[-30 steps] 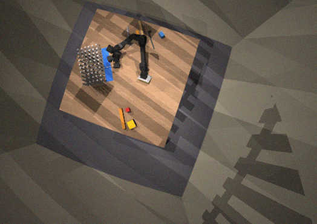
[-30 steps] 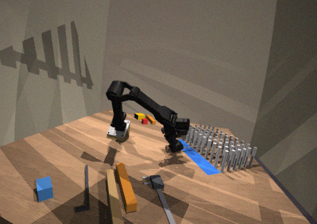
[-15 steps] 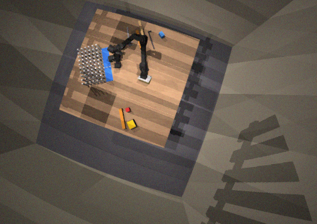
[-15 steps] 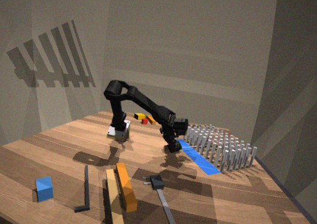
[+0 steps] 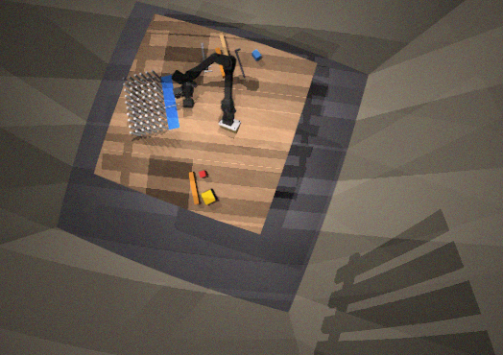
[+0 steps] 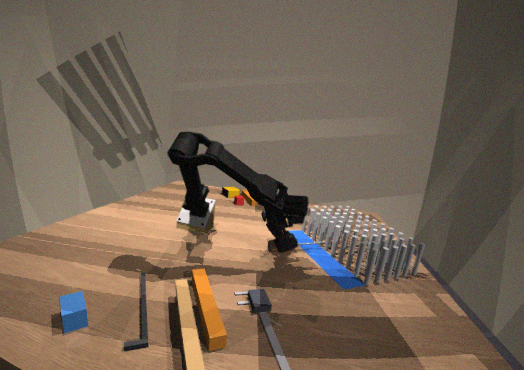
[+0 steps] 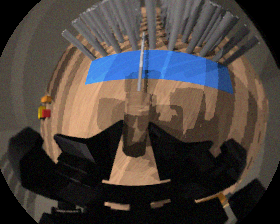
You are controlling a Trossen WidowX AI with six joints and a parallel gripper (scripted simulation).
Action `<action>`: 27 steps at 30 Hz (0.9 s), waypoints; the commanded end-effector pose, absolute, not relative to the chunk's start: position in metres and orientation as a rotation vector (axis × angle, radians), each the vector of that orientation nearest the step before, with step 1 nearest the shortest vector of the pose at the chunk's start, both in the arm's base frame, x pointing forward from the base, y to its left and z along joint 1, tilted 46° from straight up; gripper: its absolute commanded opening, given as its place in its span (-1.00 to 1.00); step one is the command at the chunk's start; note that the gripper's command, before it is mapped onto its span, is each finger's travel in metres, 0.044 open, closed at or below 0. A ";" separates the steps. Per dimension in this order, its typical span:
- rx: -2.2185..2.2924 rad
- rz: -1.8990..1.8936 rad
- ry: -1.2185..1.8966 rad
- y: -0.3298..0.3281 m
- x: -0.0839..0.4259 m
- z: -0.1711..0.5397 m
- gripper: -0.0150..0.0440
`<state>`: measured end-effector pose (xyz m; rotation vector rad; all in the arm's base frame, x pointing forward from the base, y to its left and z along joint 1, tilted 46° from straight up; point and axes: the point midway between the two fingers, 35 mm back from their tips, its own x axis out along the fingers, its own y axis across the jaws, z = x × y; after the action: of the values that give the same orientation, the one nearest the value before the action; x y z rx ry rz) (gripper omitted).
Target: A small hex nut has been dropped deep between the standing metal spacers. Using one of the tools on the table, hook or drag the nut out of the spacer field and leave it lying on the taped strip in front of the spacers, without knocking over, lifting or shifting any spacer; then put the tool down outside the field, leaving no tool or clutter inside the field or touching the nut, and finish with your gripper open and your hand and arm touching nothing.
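Note:
Upright grey metal spacers [image 5: 146,104] [image 6: 360,241] [image 7: 151,25] stand in dense rows behind the blue taped strip [image 5: 173,121] [image 6: 327,266] [image 7: 106,72]. My gripper [image 5: 187,103] [image 6: 286,243] [image 7: 136,123] is low in front of the strip, shut on the brownish handle [image 7: 135,132] of a thin-rod tool. The rod [image 7: 141,65] [image 6: 305,244] [image 5: 173,106] points across the strip toward the spacers; its far end reaches the front spacers in the wrist view and is hard to make out. The hex nut cannot be made out. No spacer looks fallen.
A two-pronged tool [image 6: 259,301], a dark L-shaped rod [image 5: 241,64] [image 6: 144,306], a pale bar [image 6: 186,316], an orange bar [image 6: 209,311] and a blue block [image 5: 256,55] [image 6: 74,312] lie off one side. A red cube [image 5: 203,174], yellow block [image 5: 208,197] and orange bar [image 5: 194,188] lie opposite.

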<state>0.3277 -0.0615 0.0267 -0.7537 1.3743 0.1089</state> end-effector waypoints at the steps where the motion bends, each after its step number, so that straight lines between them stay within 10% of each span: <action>1: -0.755 0.111 1.375 -0.062 0.324 0.028 -0.49; 27: -0.757 0.110 1.377 -0.068 0.310 0.034 -0.49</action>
<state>0.3128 -0.0676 0.0330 -0.7556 1.3760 0.1079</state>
